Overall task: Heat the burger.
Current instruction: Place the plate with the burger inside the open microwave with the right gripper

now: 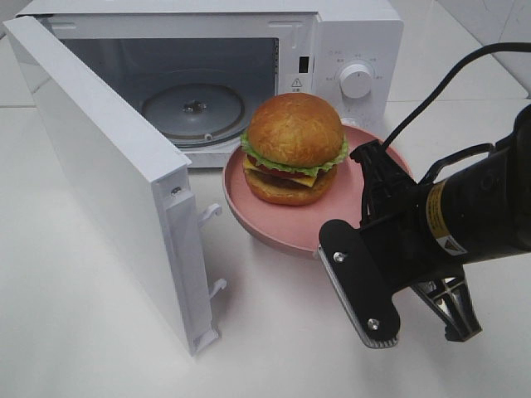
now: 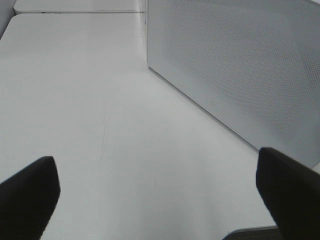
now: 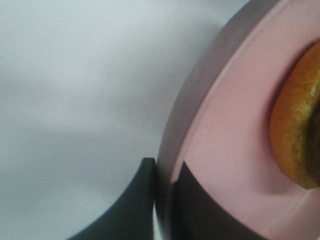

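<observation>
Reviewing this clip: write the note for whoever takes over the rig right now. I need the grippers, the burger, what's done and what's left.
Right gripper: shut on the rim of the plate, a finger on each side of it.
Left gripper: open and empty, over the table beside the microwave.
Burger: upright on the plate, in front of the open microwave and not inside.
Done: the door is swung wide and the plate is gripped.
Left: set the plate on the turntable, let go, shut the door, start heating.
</observation>
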Motion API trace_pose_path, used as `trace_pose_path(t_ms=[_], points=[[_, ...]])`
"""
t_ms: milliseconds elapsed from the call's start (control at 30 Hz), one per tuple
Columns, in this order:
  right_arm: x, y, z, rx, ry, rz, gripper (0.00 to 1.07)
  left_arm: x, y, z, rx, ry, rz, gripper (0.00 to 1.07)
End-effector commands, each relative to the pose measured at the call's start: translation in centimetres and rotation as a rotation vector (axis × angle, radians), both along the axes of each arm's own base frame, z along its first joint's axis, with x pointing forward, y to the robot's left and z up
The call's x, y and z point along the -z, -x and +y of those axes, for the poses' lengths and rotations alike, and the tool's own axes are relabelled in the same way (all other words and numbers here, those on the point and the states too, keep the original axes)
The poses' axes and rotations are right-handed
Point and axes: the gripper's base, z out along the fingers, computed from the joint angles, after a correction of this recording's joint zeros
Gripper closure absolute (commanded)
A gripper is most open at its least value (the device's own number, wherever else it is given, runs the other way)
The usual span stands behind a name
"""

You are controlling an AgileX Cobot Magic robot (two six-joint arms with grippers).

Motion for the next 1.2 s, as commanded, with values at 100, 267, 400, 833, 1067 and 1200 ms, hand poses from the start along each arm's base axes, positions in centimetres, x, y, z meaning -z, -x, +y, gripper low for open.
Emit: trace_pose_path(t_ms=[100,267,400,833,1067,1200], points=[[-0.3,-0.5,-0.1,-0.127,0.008,-0.018,1.06,0.0,0.0,0.0,-0.003,0.004,-0.001,0.06],[-0.2,-0.8,-0.3,-0.190,-0.004,0.001,1.06,0.0,0.0,0.0,-0.003,0.004,-0.001,0.06],[-0.2,-0.9,-0.4,-0.212,-0.022,0.011,1.06,0.0,0.0,0.0,-0.003,0.004,-0.001,0.06],[-1.6,-2.5,-0.8,-0.237,-0.043,-0.012,1.06,0.0,0.0,0.0,-0.003,0.004,-0.001,0.06],[-2.5,-3.0,-0.4,-0.245,-0.041,-0.033,1.06,0.0,0.0,0.0,-0.003,0.004,-0.001,0.06],[-2.5,-3.5,-0.1,-0.252,-0.035,-0.033,1.06,0.0,0.0,0.0,-0.003,0.004,-0.001,0.06]])
